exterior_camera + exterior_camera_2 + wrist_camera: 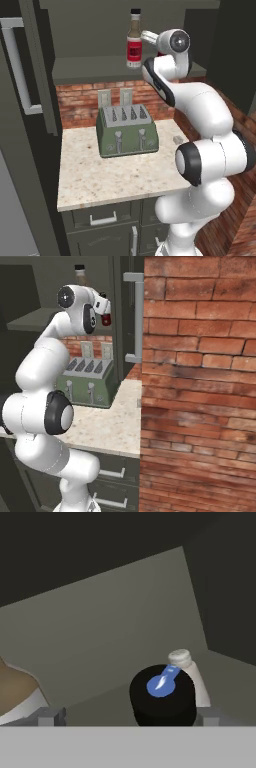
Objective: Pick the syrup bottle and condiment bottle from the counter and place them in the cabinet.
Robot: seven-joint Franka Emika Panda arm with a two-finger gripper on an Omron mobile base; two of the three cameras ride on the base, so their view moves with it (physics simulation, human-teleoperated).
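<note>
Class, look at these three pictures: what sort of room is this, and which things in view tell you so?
Most likely a kitchen, a rendered one. A green four-slot toaster stands on a speckled stone counter above drawer units, against a brick backsplash, and a bottle stands on the shelf of an open wall cabinet.

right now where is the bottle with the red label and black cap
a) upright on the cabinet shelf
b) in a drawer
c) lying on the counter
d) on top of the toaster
a: the bottle stands upright on the cabinet shelf, above the toaster.
</note>
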